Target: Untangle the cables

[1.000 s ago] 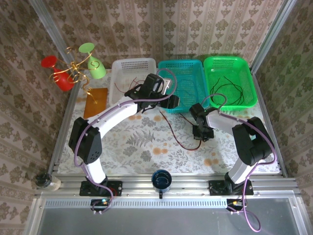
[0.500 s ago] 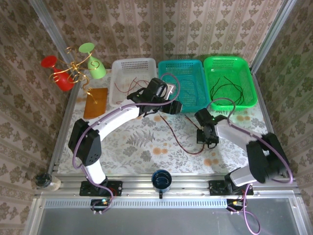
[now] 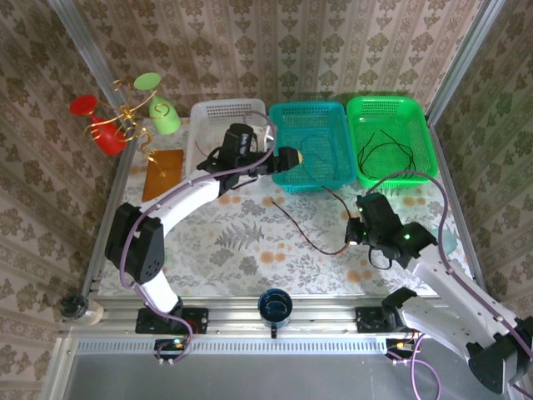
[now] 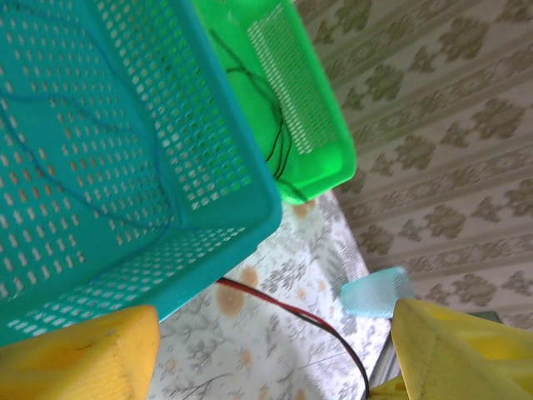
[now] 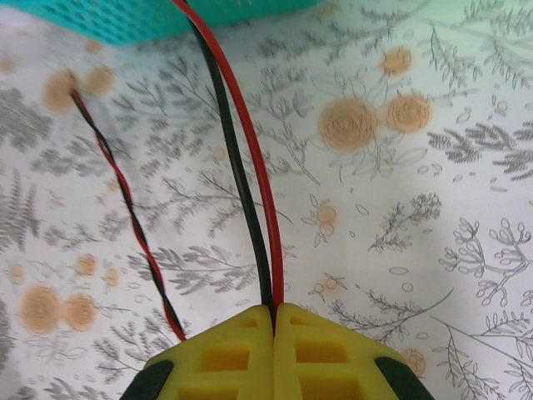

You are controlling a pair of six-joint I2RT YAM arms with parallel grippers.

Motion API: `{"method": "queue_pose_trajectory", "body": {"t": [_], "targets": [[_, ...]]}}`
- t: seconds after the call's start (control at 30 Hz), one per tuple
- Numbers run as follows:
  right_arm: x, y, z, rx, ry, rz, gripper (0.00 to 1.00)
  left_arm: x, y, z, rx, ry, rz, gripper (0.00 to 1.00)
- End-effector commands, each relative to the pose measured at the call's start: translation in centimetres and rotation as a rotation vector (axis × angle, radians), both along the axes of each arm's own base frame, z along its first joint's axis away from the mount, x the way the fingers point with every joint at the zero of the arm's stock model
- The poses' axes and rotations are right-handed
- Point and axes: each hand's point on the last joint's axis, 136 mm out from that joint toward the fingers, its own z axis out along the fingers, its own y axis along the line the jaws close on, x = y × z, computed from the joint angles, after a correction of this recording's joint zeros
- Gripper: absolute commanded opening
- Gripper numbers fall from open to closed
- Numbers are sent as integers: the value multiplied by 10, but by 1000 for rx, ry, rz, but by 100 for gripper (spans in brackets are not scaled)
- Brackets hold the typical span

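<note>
- Dark cup [image 3: 275, 307] sits at the near rail, between the two arm bases, well apart from the wires.
- Right gripper [image 5: 274, 317] is raised over the middle right part of the table [image 3: 225, 242]. Its yellow pads are pressed together on a red-and-black cable [image 5: 250, 158].
- At the pads the cable shows as two thin leads, one red and one black, side by side. Farther along they are twisted together.
- From the grip the cable runs left and away across the floral cloth, ending just short of the teal basket [image 3: 310, 107]. A second stretch leads up toward the basket's near right corner.
- Open cloth lies left of the cable, between the arms.
- Left gripper [image 3: 291, 156] hangs at the teal basket's near rim, fingers wide apart and holding nothing.
- A thin blue cable [image 3: 312, 146] loops inside the teal basket.
- Black cables [image 3: 387, 150] lie in the green basket [image 3: 387, 102], and reddish ones [image 3: 208, 148] in the white basket [image 3: 226, 107].
- The three baskets stand in a row against the far wall.
</note>
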Motion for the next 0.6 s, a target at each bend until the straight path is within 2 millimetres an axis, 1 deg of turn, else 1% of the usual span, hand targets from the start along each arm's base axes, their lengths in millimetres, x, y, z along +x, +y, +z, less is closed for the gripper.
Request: {"method": "queue_pose_trajectory", "body": {"t": [0.0,0.13,0.23,0.3,0.37,0.4,0.43,0.47,0.53,0.57], "targets": [[11,1,40,27,-127,-9,0,-5,3,63,-145,-70,-39,75],[28,10,84,67,-256,14,0,0,21,77,-169,-91,-11,75],[36,13,110,86,-324,17,0,1,32,87,-176,-109,18,75],[40,16,116,83,-336,32,0,0,36,90,-177,-117,25,75],[42,17,107,51,-292,40,0,-1,37,89,-173,-116,25,75],[43,14,94,16,-237,30,0,-1,38,87,-164,-116,24,75],[43,13,82,-8,-193,28,3,-1,38,85,-151,-116,20,75],[44,11,65,-34,-135,18,9,-2,38,82,-137,-110,18,75],[41,-1,31,-90,-11,-47,22,-4,39,77,-115,-105,14,75],[39,-6,14,-99,50,-78,27,0,42,73,-99,-107,40,75]]}}
